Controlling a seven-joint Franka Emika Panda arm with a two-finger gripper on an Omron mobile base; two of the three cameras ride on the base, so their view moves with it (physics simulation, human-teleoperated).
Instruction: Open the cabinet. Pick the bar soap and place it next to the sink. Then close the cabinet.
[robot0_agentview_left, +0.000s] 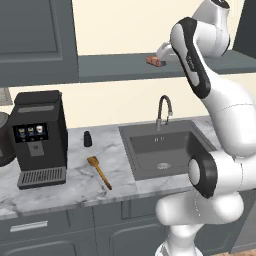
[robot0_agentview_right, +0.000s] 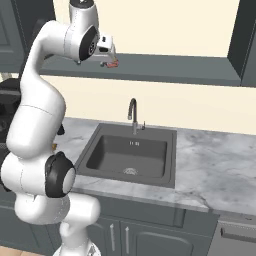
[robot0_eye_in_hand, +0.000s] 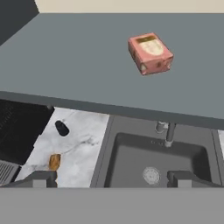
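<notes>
Pincer (robot0_eye_in_hand: 112, 178) is held released, fingertips (robot0_eye_in_hand: 39, 178) spread wide with nothing between them. It is raised to shelf height at the open cabinet (robot0_agentview_left: 40, 45), seen at the shelf's front edge in the left base view (robot0_agentview_left: 161, 55) and the right base view (robot0_agentview_right: 109, 56).

Bar soap (robot0_eye_in_hand: 150, 54) is seen ahead of the pincer, lying on the grey shelf (robot0_eye_in_hand: 87, 65), apart from the fingers, one corner turned toward the hand. In the base views the soap (robot0_agentview_left: 155, 61) (robot0_agentview_right: 113, 63) sits just beside the pincer; contact cannot be told there.

Sink (robot0_eye_in_hand: 155, 159) is located well below the pincer, directly under the shelf edge, with the faucet (robot0_agentview_left: 164, 111) at its back rim and the drain (robot0_eye_in_hand: 151, 175) in the basin floor.

Below and off to the pincer's left on the marble counter (robot0_agentview_left: 75, 175): a small dark shaker (robot0_agentview_left: 87, 139), a wooden spatula (robot0_agentview_left: 99, 172), then a black coffee machine (robot0_agentview_left: 37, 137) furthest out.
</notes>
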